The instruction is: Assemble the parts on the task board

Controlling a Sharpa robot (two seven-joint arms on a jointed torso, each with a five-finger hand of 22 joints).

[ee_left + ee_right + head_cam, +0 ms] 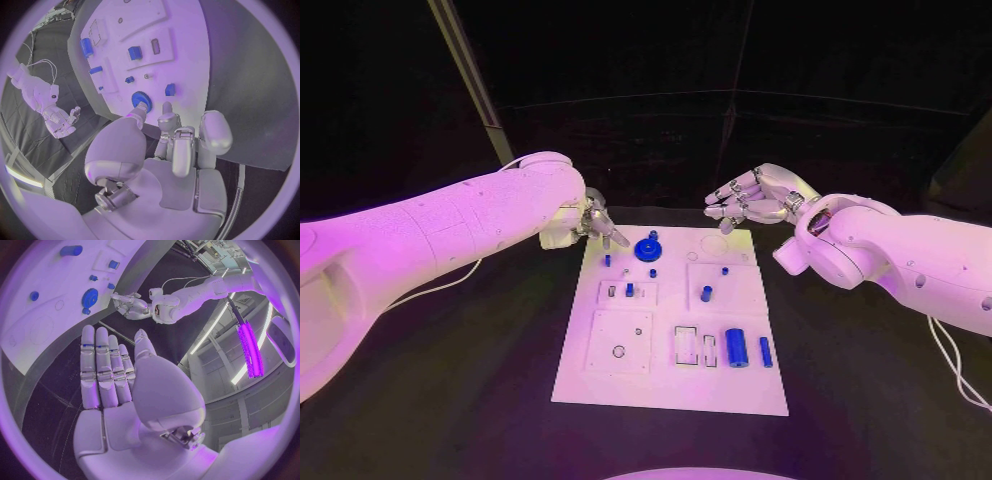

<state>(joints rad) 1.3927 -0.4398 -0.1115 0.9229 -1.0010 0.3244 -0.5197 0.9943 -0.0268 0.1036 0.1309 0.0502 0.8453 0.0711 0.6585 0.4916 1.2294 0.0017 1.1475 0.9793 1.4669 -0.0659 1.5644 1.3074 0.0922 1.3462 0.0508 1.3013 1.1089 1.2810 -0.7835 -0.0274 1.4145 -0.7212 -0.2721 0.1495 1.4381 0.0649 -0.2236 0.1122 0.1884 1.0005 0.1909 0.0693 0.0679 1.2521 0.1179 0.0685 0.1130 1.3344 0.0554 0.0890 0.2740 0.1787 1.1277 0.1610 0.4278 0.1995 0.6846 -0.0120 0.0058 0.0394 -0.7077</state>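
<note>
The white task board (pixel 675 320) lies mid-table. A blue gear (pixel 648 250) sits near its far edge. A thick blue cylinder (pixel 736 347) and a thin blue peg (pixel 766 351) lie at the near right, and small blue pegs (pixel 707 293) stand mid-board. My left hand (pixel 596 225) hovers at the board's far-left corner, just left of the gear. In the left wrist view its index fingertip points at a small blue block beside the gear (pixel 141 98) and the hand holds nothing. My right hand (pixel 754 200) is raised beyond the board's far-right corner. Its flat, empty palm (pixel 119 390) has straight fingers.
A slanted metal pole (pixel 473 80) stands at the back left. Cables trail from both arms, left (pixel 444 280) and right (pixel 956 370). Black table (pixel 877 400) surrounds the board. The board has rectangular recesses (pixel 687 345) and a raised panel (pixel 620 342) at its near left.
</note>
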